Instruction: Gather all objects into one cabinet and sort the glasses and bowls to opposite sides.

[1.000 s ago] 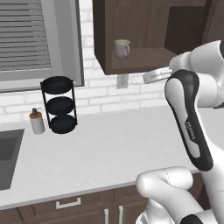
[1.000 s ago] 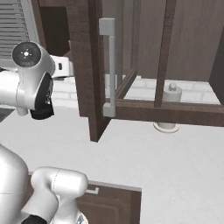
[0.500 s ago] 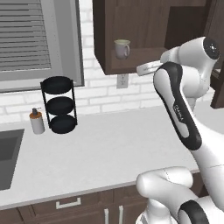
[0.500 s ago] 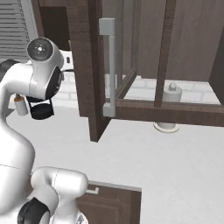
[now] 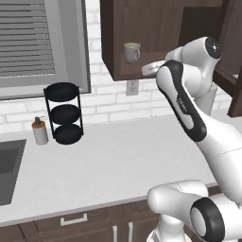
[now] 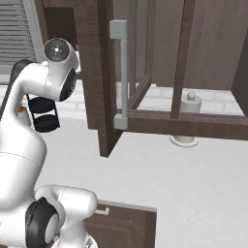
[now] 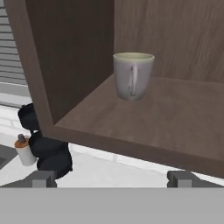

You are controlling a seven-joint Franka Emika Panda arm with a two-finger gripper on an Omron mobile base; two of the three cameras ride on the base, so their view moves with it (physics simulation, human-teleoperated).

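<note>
Mug (image 7: 133,81) stands upright on cabinet shelf (image 7: 175,118), left side, handle facing you. Gripper (image 7: 111,178) just outside shelf edge, fingers spread wide, empty. Likely light, rigid, glazed and slippery, breakable. You should pinch rim wall or body beside handle.

Cabinet (image 7: 175,113) cut off above and right of fingertips (image 7: 41,178); black rack (image 7: 48,151) half hidden behind cabinet wall.

Dark wood cabinet shelf (image 7: 175,116) with one upright pale mug (image 7: 133,75), handle facing outward.
</note>
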